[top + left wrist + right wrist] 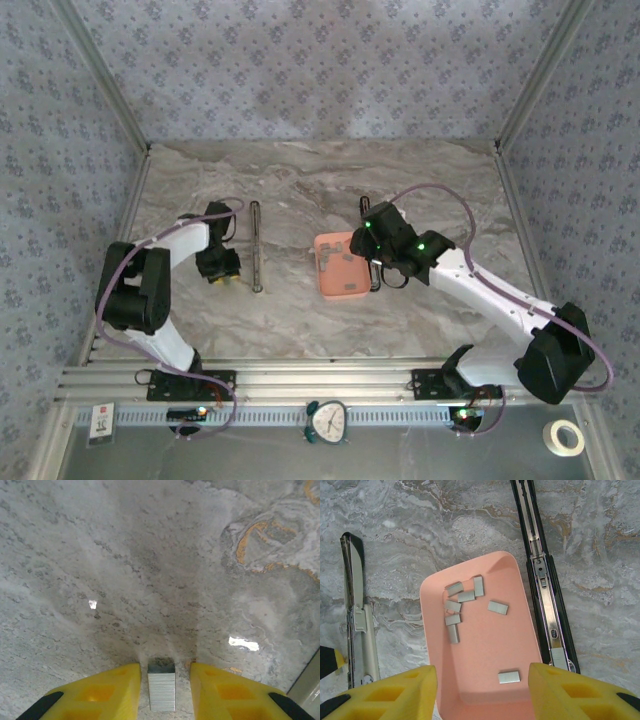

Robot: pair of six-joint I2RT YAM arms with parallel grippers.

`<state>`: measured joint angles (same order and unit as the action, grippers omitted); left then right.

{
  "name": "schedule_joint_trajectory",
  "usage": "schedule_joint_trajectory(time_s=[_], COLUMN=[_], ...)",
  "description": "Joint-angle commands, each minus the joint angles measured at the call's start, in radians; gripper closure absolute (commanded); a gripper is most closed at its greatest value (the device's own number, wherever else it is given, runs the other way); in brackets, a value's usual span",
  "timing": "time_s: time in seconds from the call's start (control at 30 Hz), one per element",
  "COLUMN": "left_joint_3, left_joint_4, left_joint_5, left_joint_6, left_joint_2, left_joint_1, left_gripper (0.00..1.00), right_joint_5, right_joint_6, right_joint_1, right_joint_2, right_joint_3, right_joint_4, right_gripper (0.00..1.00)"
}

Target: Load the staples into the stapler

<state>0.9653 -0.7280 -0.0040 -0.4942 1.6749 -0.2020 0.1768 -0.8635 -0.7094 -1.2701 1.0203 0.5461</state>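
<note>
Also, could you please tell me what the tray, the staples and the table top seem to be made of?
Tray: probably plastic, matte salmon-pink, with soft moulded rounded corners.
Staples: apparently metal, grey with a dull sheen, crisp edges.
Table top: marble-patterned, grey veining, slightly glossy from the glints; real stone or laminate, I cannot tell.

The left arm is folded at the elbow and reached forward, with the left gripper pointed downward. Its yellow fingers are held slightly parted, low and close to the counter. The right arm is stretched forward and inward toward the middle, and the right gripper is likewise pointed downward. Its yellow fingers are spread wide and held higher.
</note>
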Motion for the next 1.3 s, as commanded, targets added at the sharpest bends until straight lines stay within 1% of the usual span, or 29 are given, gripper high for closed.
schedule_joint_trajectory(time_s=[0.0, 0.17, 0.37, 0.57, 0.7, 0.83, 0.93, 1.07, 1.17, 1.27], left_joint_3=[-0.004, 0.001, 0.001, 0.001, 0.006, 0.026, 0.034, 0.037, 0.023, 0.005], left_joint_4=[0.007, 0.015, 0.017, 0.025, 0.006, -0.032, -0.035, -0.016, 0.006, 0.027], left_joint_5=[0.004, -0.002, -0.019, -0.028, -0.034, -0.025, -0.021, -0.036, -0.041, -0.056], left_joint_6=[0.004, 0.007, 0.014, 0.022, 0.023, 0.013, -0.01, -0.055, -0.095, -0.119], left_joint_2=[0.006, 0.012, 0.013, 0.009, -0.024, -0.109, -0.197, -0.289, -0.312, -0.299], left_joint_1=[0.012, 0.014, 0.016, 0.018, 0.018, 0.011, -0.021, -0.1, -0.156, -0.205], left_gripper=[0.67, 0.72, 0.73, 0.81, 0.84, 0.85, 0.85, 0.86, 0.86, 0.87], right_joint_5=[0.018, 0.02, 0.024, 0.027, 0.033, 0.038, 0.037, 0.035, 0.027, 0.026], right_joint_6=[0.01, 0.009, 0.009, 0.006, 0.004, 0.006, 0.009, 0.009, 0.01, 0.011], right_joint_1=[-0.007, -0.008, -0.011, -0.013, -0.018, -0.017, -0.018, -0.019, -0.021, -0.021], right_joint_2=[-0.006, -0.006, -0.005, -0.005, 0.001, 0.005, 0.003, 0.0, -0.003, -0.005], right_joint_3=[0.034, 0.035, 0.037, 0.035, 0.032, 0.03, 0.029, 0.027, 0.026, 0.027], right_joint_4=[0.017, 0.018, 0.025, 0.026, 0.028, 0.025, 0.018, 0.008, 0.002, 0.0], right_gripper=[0.47, 0.47, 0.47, 0.47, 0.47, 0.47, 0.48, 0.47, 0.48, 0.47])
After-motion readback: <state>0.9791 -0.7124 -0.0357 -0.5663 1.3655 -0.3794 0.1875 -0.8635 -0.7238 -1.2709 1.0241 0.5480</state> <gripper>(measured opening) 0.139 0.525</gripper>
